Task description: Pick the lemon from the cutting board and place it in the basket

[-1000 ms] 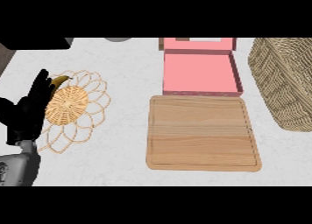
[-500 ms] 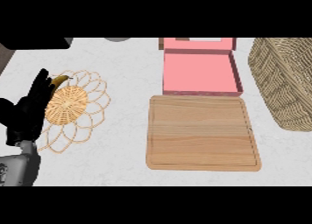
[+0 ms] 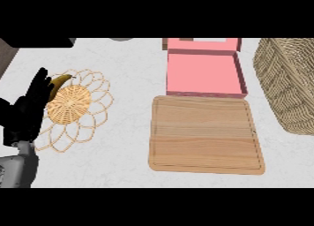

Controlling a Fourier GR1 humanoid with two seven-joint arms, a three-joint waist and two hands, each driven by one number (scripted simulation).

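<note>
I am looking down at the pale desk [image 3: 121,163]. At the right edge of the frame the woven basket [image 3: 293,84] is standing tall. In the lower middle the wooden cutting board [image 3: 205,134] is lying flat, and its top is showing no lemon at all; I cannot find the lemon anywhere in this view. Just above the board, a pink open box [image 3: 204,70] is sitting with its lid raised. At the left a round wicker trivet [image 3: 72,106] is lying, with a small yellowish thing I cannot identify at its upper edge. My left hand [image 3: 26,110] is resting at the left edge, fingers [image 3: 39,84] straight, released, grasping nothing. My right hand is showing nowhere. A lemon, I am judging, would be light, stiff and smooth-skinned, so I would be curling around its middle.
</note>
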